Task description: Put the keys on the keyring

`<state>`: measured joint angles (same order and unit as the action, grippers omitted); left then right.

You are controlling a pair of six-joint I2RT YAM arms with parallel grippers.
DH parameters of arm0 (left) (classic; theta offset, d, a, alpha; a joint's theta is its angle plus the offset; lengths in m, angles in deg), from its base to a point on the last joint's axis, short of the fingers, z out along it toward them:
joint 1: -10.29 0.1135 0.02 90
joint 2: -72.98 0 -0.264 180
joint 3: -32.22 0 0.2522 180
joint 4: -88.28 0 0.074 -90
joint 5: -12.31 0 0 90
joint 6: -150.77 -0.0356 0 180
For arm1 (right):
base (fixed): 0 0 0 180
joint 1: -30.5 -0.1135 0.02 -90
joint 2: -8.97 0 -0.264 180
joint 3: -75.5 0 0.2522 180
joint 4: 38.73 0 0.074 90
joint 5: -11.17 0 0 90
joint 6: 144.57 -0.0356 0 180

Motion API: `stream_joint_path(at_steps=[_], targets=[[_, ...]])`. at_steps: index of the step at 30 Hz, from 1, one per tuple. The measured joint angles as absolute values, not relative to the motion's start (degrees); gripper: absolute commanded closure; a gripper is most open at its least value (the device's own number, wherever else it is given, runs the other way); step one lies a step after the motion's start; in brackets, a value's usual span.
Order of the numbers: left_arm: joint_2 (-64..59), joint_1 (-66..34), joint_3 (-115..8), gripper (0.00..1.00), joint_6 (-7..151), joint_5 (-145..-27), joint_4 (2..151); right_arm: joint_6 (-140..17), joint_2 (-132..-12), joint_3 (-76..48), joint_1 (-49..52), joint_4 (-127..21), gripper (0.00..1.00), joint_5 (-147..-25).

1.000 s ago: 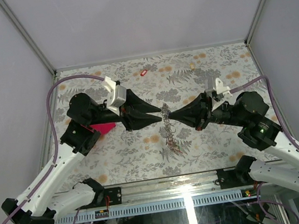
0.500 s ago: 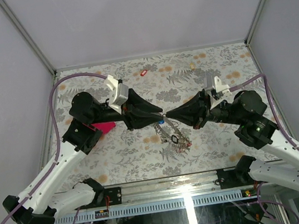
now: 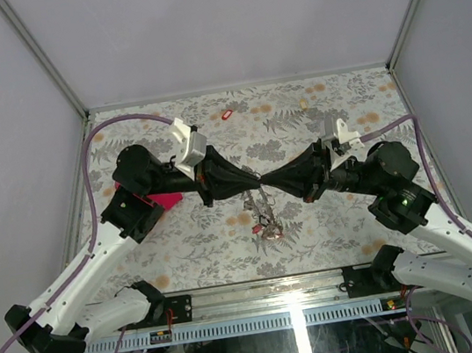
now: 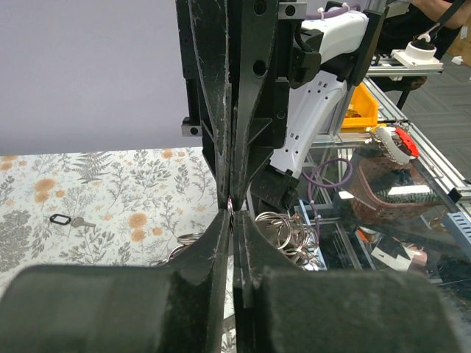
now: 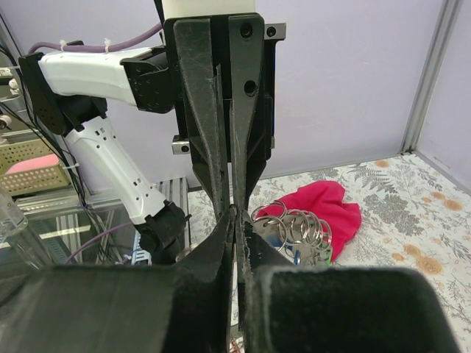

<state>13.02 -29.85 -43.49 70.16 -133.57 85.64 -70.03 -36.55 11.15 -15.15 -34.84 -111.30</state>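
the left fingers (image 3: 252, 178) and the right fingers (image 3: 270, 178) meet tip to tip above the middle of the worktop (image 3: 183, 238), the right pair pressed tight together and the left pair closed to a bare slit. the keyring (image 3: 262, 211) hangs straight down from that meeting point, its keys (image 3: 270, 228) bunched at the bottom, though i can't tell which pair pinches the wire. one red-tagged key (image 3: 227, 115) lies well apart near the far edge.

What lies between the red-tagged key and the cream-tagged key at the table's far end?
Nothing: in the top view, only bare flowered table separates the red-tagged key and the cream-tagged key.
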Motion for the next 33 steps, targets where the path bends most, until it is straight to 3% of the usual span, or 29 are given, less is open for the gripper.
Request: stream_joint_path(at_steps=[5,12,16,26,33], targets=[[13.1,-29.9,-43.6,1.0,70.2,-133.3,85.4,-70.0,-36.4,11.3,-15.1,-34.6,0.96,-111.1],[11.6,-30.2,-48.3,1.0,67.0,-131.5,75.9,-68.3,-34.7,11.8,-15.2,-35.8,0.7,-107.8],[9.8,-30.2,-52.4,1.0,63.9,-130.2,66.9,-66.1,-31.0,12.9,-15.2,-37.4,0.61,-103.5],[0.3,-30.4,-64.1,1.0,57.4,-123.9,43.8,-63.1,-24.2,18.8,-15.2,-41.6,0.57,-91.3],[-8.6,-35.1,-72.1,1.0,53.7,-111.4,28.8,-62.5,-22.7,21.3,-15.2,-45.0,0.57,-85.2]])
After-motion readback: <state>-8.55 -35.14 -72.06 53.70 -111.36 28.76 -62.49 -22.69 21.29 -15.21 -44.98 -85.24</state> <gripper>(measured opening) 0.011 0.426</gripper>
